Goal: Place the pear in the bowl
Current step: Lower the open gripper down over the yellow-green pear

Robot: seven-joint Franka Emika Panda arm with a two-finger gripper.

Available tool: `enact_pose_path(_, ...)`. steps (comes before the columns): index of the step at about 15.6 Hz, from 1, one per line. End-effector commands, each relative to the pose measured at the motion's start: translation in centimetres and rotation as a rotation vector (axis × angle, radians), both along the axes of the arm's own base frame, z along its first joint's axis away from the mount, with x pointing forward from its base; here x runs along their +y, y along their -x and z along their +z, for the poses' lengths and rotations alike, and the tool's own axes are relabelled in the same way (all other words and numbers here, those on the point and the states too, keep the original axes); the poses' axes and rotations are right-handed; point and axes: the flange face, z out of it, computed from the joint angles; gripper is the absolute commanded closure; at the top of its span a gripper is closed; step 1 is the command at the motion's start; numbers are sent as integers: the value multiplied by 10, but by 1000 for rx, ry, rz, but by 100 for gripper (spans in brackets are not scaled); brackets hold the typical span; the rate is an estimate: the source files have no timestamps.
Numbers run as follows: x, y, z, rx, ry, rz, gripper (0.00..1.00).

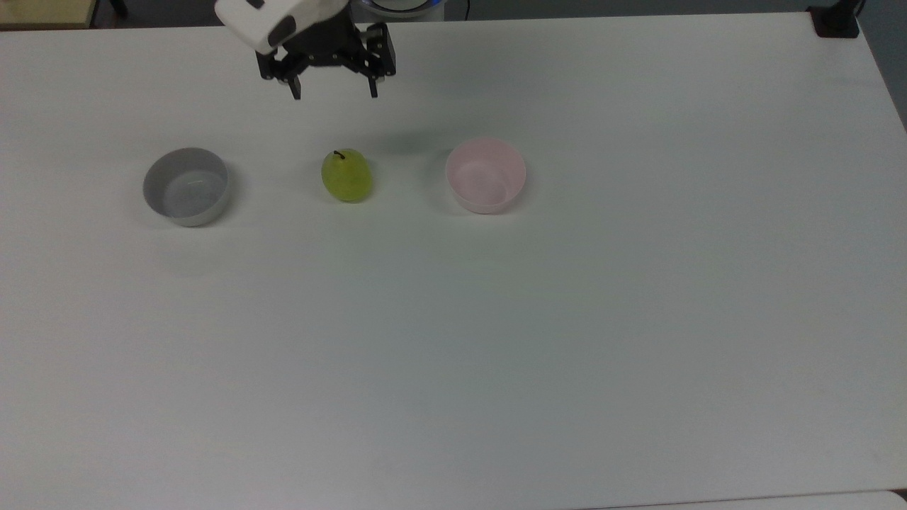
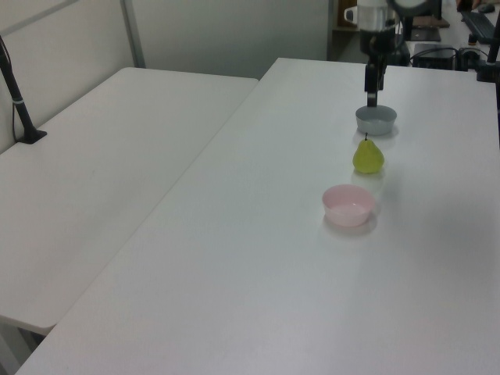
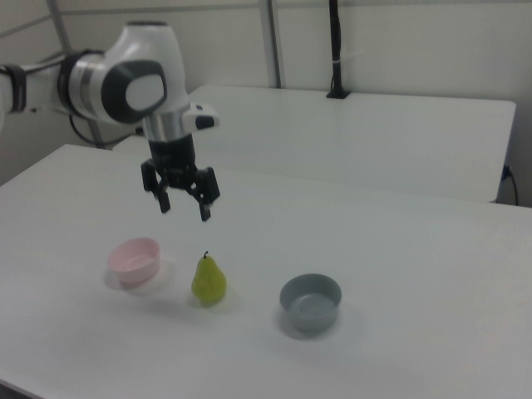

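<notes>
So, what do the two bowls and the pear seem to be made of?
The pink bowl looks like thin matte plastic: an even pale colour and a smooth plain rim. The grey bowl seems the same kind, with a faint sheen inside. The pear looks like a plastic or wax replica, judging by its uniform, slightly glossy yellow-green skin, though a real fruit cannot be ruled out.

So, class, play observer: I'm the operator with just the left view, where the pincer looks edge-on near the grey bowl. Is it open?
Observer: Yes, the top view shows the pincer open, fingers spread.
Operator: Touching the grey bowl?
Observer: No, the right view shows it in the air, apart from the grey bowl.
Operator: Nearer the pear?
Observer: Yes, in the right view it hangs up and left of the pear, not touching.
</notes>
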Motion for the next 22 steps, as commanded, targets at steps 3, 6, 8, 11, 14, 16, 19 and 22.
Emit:
enact_pose_path(3, 9, 11, -70, -25, 69, 116, 0)
enact_pose_path(6, 10, -2, -107, -21, 83, 142, 0)
enact_pose_path(8, 12, -7, -128, 0, 88, 165, 0)
enact_pose_path(11, 12, -7, -149, 33, 98, 181, 0)
enact_pose_path(14, 8, -4, -163, 65, 100, 244, 0)
enact_pose_path(16, 7, -1, -169, 75, 98, 254, 0)
enact_pose_path(19, 7, -3, -177, 68, 101, 259, 17)
enact_pose_path(22, 5, -2, -174, 67, 98, 283, 70)
